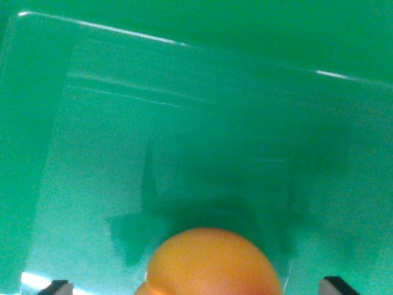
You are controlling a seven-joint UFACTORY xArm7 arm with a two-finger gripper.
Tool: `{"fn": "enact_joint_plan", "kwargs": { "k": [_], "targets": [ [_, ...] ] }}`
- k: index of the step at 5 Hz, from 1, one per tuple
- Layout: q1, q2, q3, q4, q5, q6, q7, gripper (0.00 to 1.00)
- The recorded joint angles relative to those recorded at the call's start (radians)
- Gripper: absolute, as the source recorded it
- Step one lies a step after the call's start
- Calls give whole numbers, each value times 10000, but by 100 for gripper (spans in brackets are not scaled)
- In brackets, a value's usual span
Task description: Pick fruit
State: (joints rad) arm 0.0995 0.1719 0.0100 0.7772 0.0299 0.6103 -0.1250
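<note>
One orange fruit point(212, 261) over one green tray point(184, 110).

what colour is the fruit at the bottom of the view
Orange, reddening toward its lower edge; fruit, wrist view.

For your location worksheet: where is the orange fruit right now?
In the wrist view, the orange fruit sits at the bottom centre, between the hand's two fingertips at the lower corners, above the green tray.

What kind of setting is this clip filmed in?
Hard to say from so close; probably a tabletop fruit-sorting setup. The view looks down into a green plastic bin with a glossy rim, and an orange fruit sits between the claw tips at the bottom edge.
</note>
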Motion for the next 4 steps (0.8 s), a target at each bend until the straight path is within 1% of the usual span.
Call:
{"fn": "enact_joint_plan", "kwargs": {
  "k": [1, 4],
  "targets": [
    [10, 32, 7, -125, 3, -148, -22, 0],
    [16, 52, 11, -201, 5, -239, -36, 0]
  ]
}}
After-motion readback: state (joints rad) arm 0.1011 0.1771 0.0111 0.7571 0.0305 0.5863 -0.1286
